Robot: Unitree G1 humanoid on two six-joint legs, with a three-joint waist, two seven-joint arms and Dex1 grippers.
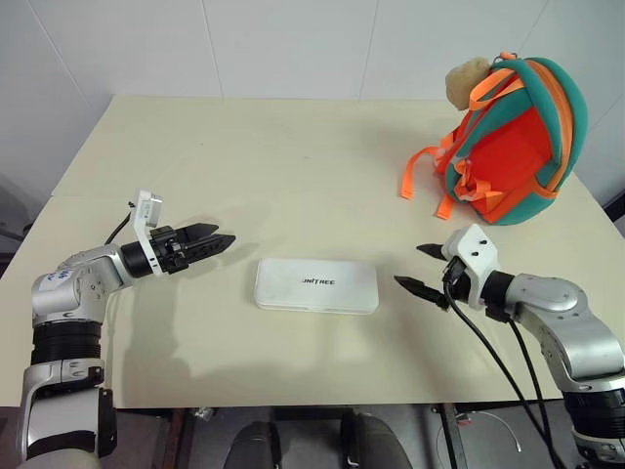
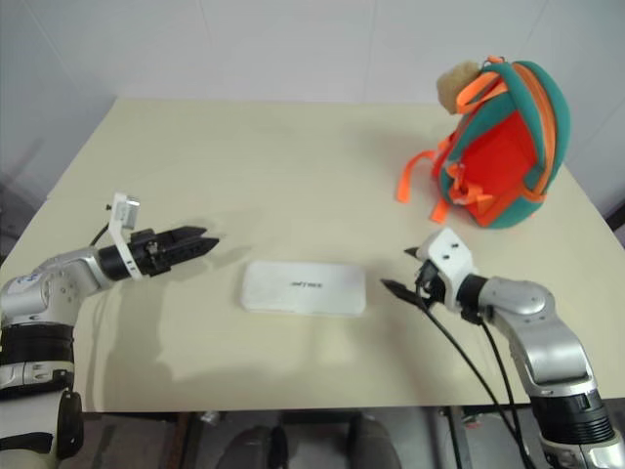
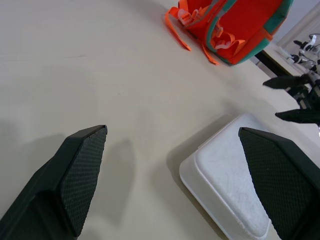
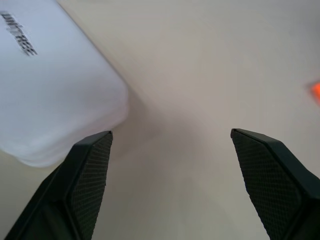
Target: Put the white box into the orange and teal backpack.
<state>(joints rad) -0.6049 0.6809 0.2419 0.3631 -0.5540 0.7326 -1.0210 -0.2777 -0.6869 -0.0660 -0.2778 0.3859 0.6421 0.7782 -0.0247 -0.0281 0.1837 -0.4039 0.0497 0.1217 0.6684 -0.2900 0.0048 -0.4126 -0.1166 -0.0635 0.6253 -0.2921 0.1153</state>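
While the white box has yet to be lifted, I record the scene from largest item down. The pale cream rectangular table [image 1: 244, 166] carries everything. The small orange and teal padded-fabric backpack [image 1: 513, 147] stands upright at its far right corner, a beige plush charm [image 1: 467, 80] at its top; I cannot tell whether its zip is open. The flat white rectangular hard box [image 1: 316, 284] with rounded corners lies flat near the front edge, well apart from the backpack. My left end effector [image 1: 217, 241] sits just off the box's left end, fingers spread and empty. My right end effector [image 1: 422, 269] sits just off the right end, likewise spread and empty. I judge the step in hand to be the approach to grasp. The next move calls for closing on the box's short ends from both sides and lifting it level.
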